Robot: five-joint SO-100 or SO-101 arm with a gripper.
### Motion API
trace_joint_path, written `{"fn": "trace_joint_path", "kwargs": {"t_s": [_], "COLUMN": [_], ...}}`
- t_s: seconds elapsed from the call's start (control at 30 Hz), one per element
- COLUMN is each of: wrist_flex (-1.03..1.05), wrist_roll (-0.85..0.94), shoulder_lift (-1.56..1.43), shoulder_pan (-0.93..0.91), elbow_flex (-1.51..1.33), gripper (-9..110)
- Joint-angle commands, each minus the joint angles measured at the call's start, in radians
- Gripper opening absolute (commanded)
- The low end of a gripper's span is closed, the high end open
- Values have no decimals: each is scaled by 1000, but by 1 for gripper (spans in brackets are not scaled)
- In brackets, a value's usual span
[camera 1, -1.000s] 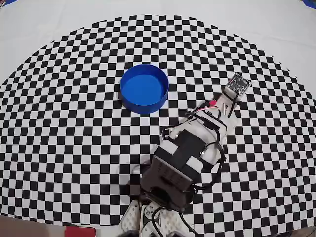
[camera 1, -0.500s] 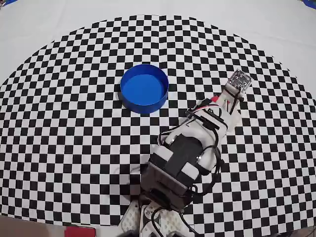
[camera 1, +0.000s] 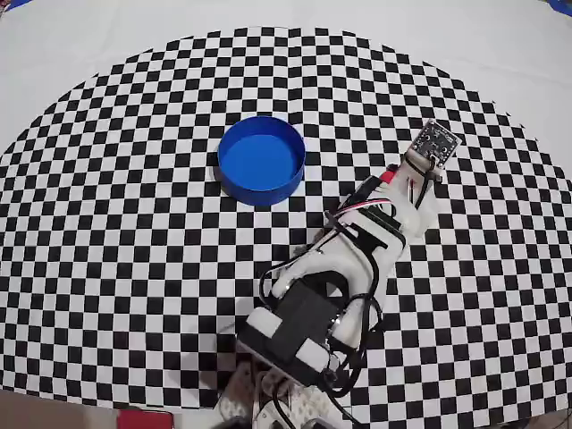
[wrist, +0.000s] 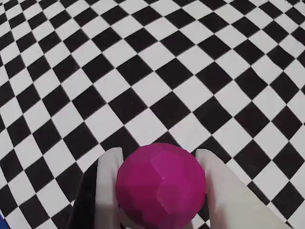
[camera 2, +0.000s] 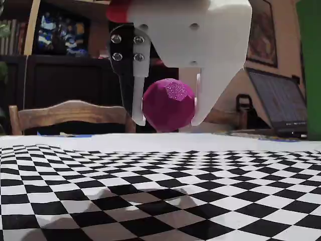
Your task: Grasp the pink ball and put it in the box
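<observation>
Two fingers of the gripper (camera 2: 168,123) clamped the pink ball (camera 2: 168,105) — lifted clear of the checkered cloth (camera 2: 150,191) — for carrying left to the box (camera 1: 261,160).

Even, bright light falls on the checkered cloth (camera 1: 134,223) in the overhead view — its pattern bows toward the edges from lens distortion. In the fixed view the room behind the cloth sits dim, and a soft grey shadow (camera 2: 140,198) lies on the cloth — the foreground squares slightly blurred.
</observation>
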State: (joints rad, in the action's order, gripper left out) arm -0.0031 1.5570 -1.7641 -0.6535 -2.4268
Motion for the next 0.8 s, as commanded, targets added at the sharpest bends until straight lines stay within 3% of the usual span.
{"fn": "trace_joint_path", "kwargs": {"t_s": [0.0, 0.77], "wrist_flex": [-11, -12], "wrist_roll": [-9, -9], "shoulder_lift": [-97, -186], "shoulder_pan": [3, 112], "elbow_flex": [-20, -54], "gripper": [0, 0]}}
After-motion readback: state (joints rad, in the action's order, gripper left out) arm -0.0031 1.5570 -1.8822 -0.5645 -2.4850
